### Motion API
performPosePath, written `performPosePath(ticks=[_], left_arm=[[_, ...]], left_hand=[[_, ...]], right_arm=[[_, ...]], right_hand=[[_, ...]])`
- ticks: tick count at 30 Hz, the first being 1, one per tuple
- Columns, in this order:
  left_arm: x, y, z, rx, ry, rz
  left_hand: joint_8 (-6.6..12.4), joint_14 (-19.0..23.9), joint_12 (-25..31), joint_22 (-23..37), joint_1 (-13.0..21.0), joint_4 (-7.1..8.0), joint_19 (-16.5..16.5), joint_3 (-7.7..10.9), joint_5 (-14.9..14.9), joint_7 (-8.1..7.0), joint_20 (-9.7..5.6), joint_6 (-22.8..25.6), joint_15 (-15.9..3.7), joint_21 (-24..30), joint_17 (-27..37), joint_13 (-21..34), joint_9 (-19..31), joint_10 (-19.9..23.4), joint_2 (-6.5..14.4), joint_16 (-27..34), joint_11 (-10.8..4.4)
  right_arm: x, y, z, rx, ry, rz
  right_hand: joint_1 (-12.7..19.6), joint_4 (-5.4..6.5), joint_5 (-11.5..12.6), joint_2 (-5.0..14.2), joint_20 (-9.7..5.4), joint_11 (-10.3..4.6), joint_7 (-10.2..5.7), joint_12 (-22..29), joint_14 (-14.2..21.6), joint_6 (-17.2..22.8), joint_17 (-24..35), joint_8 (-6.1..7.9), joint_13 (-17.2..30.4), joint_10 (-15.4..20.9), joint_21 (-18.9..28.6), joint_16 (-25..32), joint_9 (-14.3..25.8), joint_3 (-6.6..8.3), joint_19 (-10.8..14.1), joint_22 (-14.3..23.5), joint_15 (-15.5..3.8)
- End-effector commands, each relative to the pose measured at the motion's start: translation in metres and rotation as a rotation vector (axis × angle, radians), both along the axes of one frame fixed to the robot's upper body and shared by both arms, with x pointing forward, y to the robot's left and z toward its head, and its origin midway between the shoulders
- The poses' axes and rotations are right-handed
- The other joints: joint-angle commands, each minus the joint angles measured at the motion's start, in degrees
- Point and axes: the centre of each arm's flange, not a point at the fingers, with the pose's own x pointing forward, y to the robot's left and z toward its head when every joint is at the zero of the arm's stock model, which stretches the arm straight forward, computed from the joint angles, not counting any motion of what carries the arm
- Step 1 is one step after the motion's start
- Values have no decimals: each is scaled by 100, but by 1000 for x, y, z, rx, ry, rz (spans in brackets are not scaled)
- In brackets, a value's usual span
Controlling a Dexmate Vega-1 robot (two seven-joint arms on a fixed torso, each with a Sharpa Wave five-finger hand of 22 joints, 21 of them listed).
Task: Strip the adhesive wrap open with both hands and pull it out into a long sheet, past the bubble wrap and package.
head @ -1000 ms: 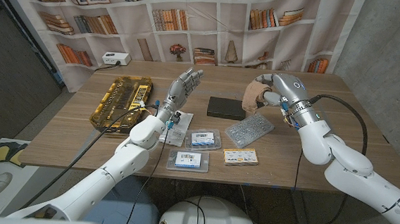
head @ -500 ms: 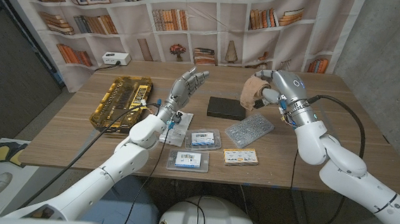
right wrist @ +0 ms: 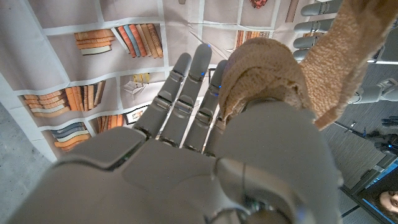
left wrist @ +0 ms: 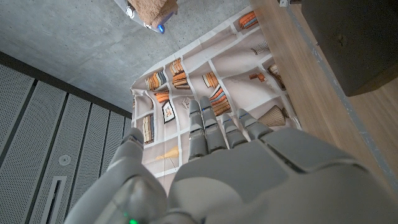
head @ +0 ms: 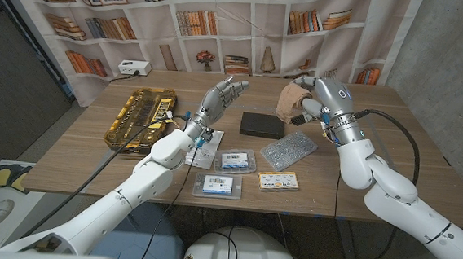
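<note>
Both hands raised: right hand [head: 309, 98] grips the tan adhesive wrap [head: 289, 106], its tail toward the open-fingered left hand [head: 220, 97].

Wooden table [head: 393, 149], yellow organizer case [head: 141, 117], black box [head: 262, 124], bubble wrap [head: 289, 150], three labelled packets [head: 236, 162].

1. Both arms [head: 155, 173]: glossy white shells, smooth rounded segments, grey bands at the joints.
2. Left hand [head: 217, 98]: grey metallic, segmented fingers with dark seams between the links. Left wrist view: pale grey palm-back plates, small green LED low on the hand [left wrist: 205, 168].
3. Right hand [head: 311, 98]: same grey build, rounded silver wrist housing with a blue mark. Right wrist view: matte grey back plates, jointed fingers [right wrist: 186, 99].
4. Black cable [head: 395, 125] loops out from the right wrist housing.
5. Black cable [head: 124, 150] runs alongside the left forearm; blue fittings near the left wrist.
</note>
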Motion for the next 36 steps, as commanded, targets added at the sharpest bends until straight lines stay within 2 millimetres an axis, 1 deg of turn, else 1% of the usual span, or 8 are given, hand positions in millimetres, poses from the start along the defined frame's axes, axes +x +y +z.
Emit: performPosePath(ticks=[1, 9, 22, 28, 32, 34, 35, 36], left_arm=[[0, -12, 3, 53, -9, -4], [-3, -20, 5, 107, -19, 5], [-7, -30, 3, 149, -20, 0], [-9, -31, 3, 167, -19, 16], [-10, -33, 3, 191, -20, 29], [-11, -35, 4, 204, -29, 34], [-12, -36, 5, 209, -33, 31], [-12, -37, 6, 215, -36, 33]], left_hand=[[-72, 23, -42, 16, 96, -46, -4, 33, 39, -71, -22, -36, -10, 0, 2, 10, 17, 17, -13, -23, -57], [-129, -56, -106, 13, 202, -91, -60, 53, 57, -85, 6, -124, 17, -23, 4, 15, 22, -36, -61, -49, -44], [-142, -139, -185, 13, 317, -110, -108, 61, 68, -109, 28, -108, 42, -33, 7, 23, 33, -109, -136, -63, -46], [-149, -147, -213, 11, 445, -140, -105, 103, 84, -150, 26, -130, 28, -29, 8, 26, 37, -113, -134, -54, -155], [-161, -169, -244, 10, 552, -161, -110, 136, 94, -158, 25, -169, 25, -29, 8, 28, 39, -150, -134, -57, -131], [-161, -207, -257, 10, 632, -171, -130, 157, 98, -164, 40, -180, 67, -35, 8, 30, 40, -149, -145, -64, -164], [-148, -214, -239, 10, 708, -170, -138, 173, 97, -201, 47, -152, 74, -34, 9, 32, 41, -55, -162, -54, -275], [-129, -210, -235, 10, 742, -162, -139, 177, 94, -203, 52, -97, 73, -32, 9, 33, 42, -14, -175, -46, -256]], right_arm=[[1, 3, 3, 33, -42, 32], [0, 4, 5, 41, -36, 21], [4, 11, 6, 73, 28, -73], [1, 14, 8, 79, 26, -73], [0, 16, 9, 89, 37, -61], [-1, 17, 9, 102, 44, -38], [-1, 18, 9, 98, 38, -44], [-2, 19, 9, 95, 35, -48]], right_hand=[[166, 26, 37, 199, 7, -306, -16, 38, 62, 61, 33, 26, -1, 276, 38, -9, 17, 6, 10, 28, -655], [168, 27, 37, 199, 7, -302, -16, 34, 71, 59, 52, 20, -8, 291, 62, -27, 18, 6, 9, 28, -655], [171, 24, 39, 189, 7, -302, 10, 24, 102, 72, 91, 13, -31, 325, 115, -54, 20, 1, 33, 25, -655], [173, 22, 42, 186, 4, -301, 16, 20, 127, 73, 112, 7, -49, 355, 141, -65, 20, -1, 44, 22, -655], [173, 22, 43, 183, 4, -304, 15, 16, 140, 80, 122, 6, -47, 349, 157, -69, 20, -2, 54, 21, -656], [175, 17, 43, 174, -7, -299, 32, 11, 150, 80, 133, 2, -52, 349, 173, -73, 20, -5, 72, 19, -656], [176, 17, 43, 175, -3, -292, 38, 9, 153, 84, 136, 3, -52, 344, 180, -75, 20, -5, 82, 18, -655], [176, 18, 44, 179, 0, -289, 51, 11, 157, 92, 139, 4, -47, 344, 184, -79, 20, -4, 79, 17, -654]])
